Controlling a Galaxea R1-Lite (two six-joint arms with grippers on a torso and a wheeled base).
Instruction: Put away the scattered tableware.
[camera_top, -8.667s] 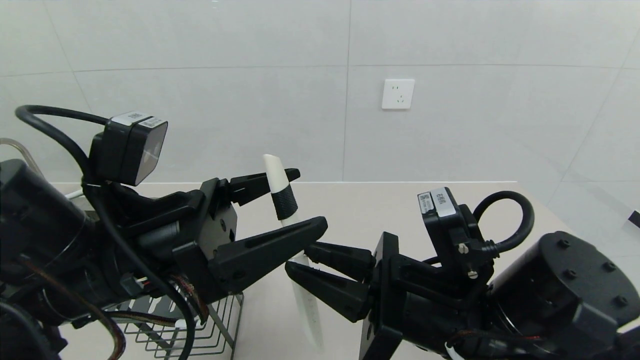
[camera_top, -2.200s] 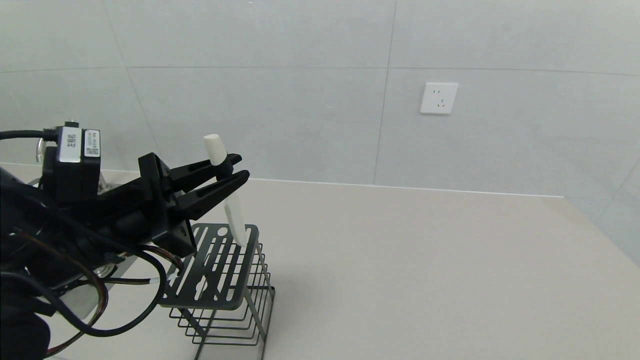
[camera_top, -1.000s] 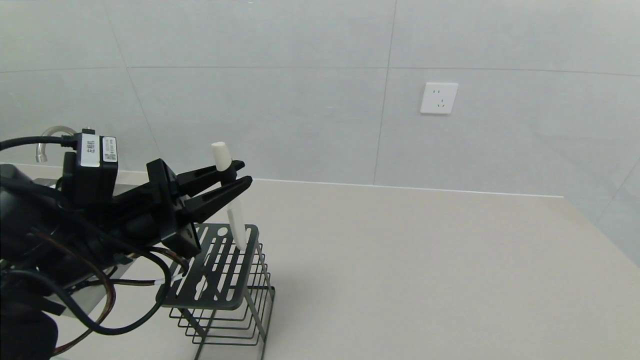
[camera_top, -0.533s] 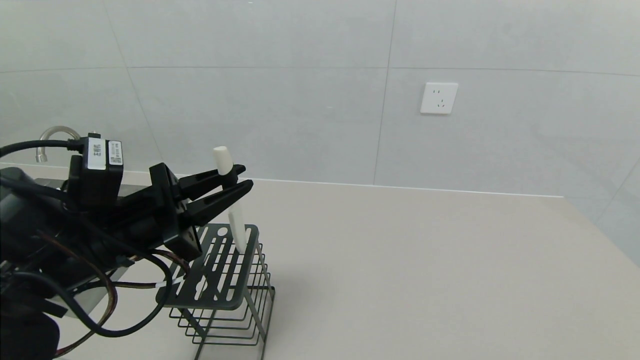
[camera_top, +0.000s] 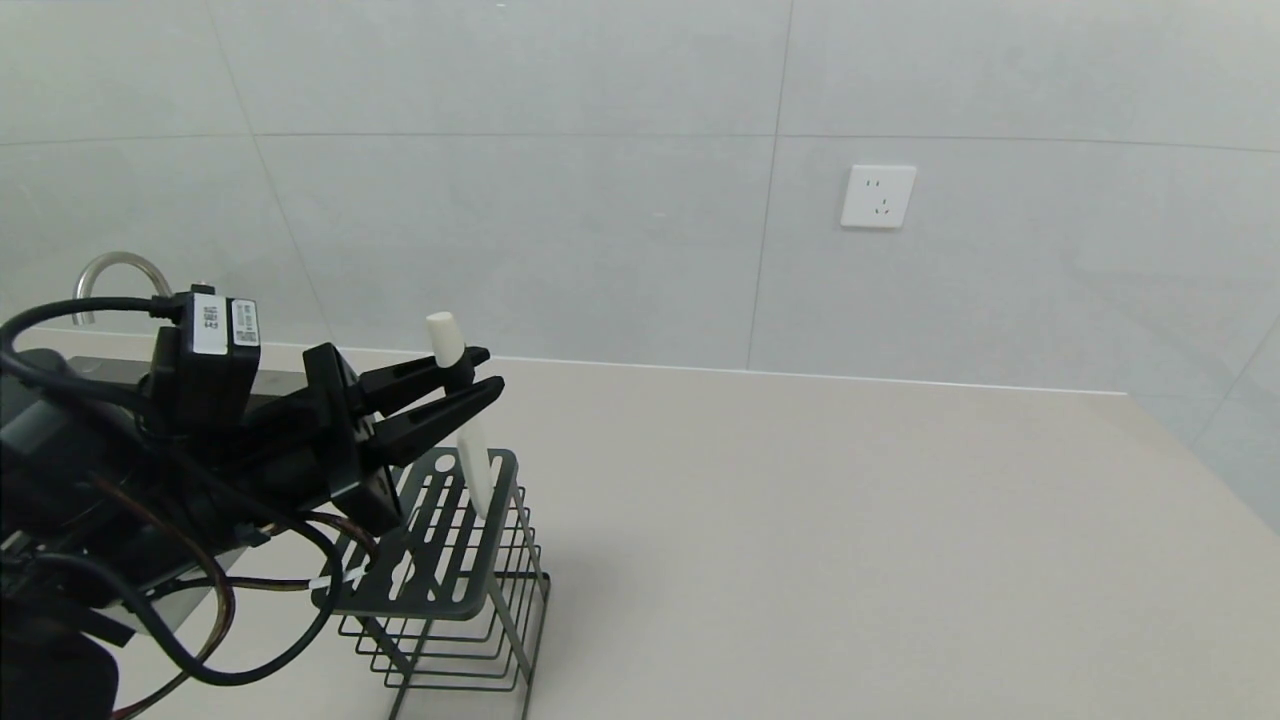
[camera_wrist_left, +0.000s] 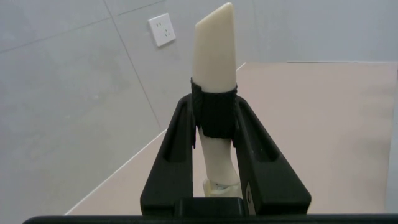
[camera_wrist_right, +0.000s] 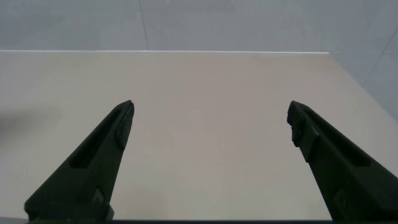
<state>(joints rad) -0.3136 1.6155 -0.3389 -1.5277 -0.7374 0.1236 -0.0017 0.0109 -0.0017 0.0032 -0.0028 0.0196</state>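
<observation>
The right pincer (camera_wrist_right: 210, 109) hangs low over bare beige bench (camera_wrist_right: 205, 162), its two black fingers spread wide with nothing between them

At the robot's left, the left pincer (camera_top: 487, 368) is clamped narrow on a white knife (camera_top: 474, 465). In the left wrist view the fingers of that pincer (camera_wrist_left: 214, 106) press on either side of the black grip band (camera_wrist_left: 214, 115) around the knife (camera_wrist_left: 214, 56), and the pale butt of the handle sticks out past the fingertips. The knife stands nearly upright, handle up and leaning slightly to the robot's left, blade down

Its blade comes down onto the slotted top plate of a dark metal knife rack (camera_top: 420, 610), near the plate's far right corner; whether the tip has entered a slot I cannot tell. A wire basket hangs under the plate, and the rack stands on the bench (camera_top: 850, 520)

Farther back on the left a curved chrome faucet (camera_top: 105, 258) rises behind the arm. Beyond the bench is a grey tiled wall (camera_top: 600, 200) bearing a white socket (camera_top: 878, 196)
</observation>
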